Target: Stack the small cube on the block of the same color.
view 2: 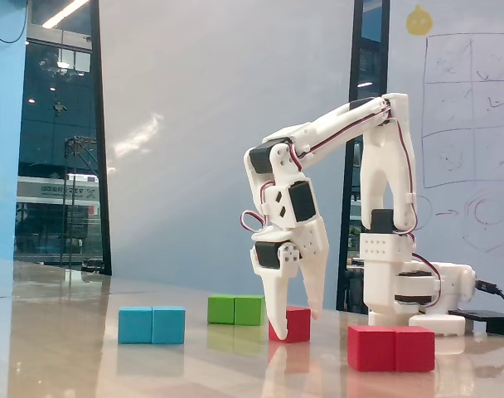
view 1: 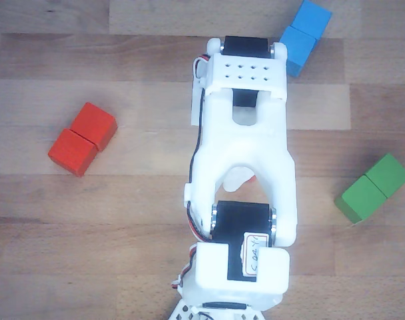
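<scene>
The small red cube [view 2: 295, 326] sits on the table in the fixed view. My gripper [view 2: 296, 325] points down over it, open, with one finger on each side of the cube and the tips close to its faces. The cube rests on the table. The red oblong block [view 2: 391, 348] lies apart from it, nearer the camera and to the right; in the other view the red block [view 1: 82, 139] lies left of my arm [view 1: 246, 133]. In the other view my arm covers the gripper and almost all of the cube.
A blue oblong block [view 1: 302, 37] [view 2: 152, 324] and a green oblong block [view 1: 372, 188] [view 2: 235, 309] lie on the wooden table [view 1: 122, 233]. The arm's base [view 2: 405, 290] stands at the right in the fixed view.
</scene>
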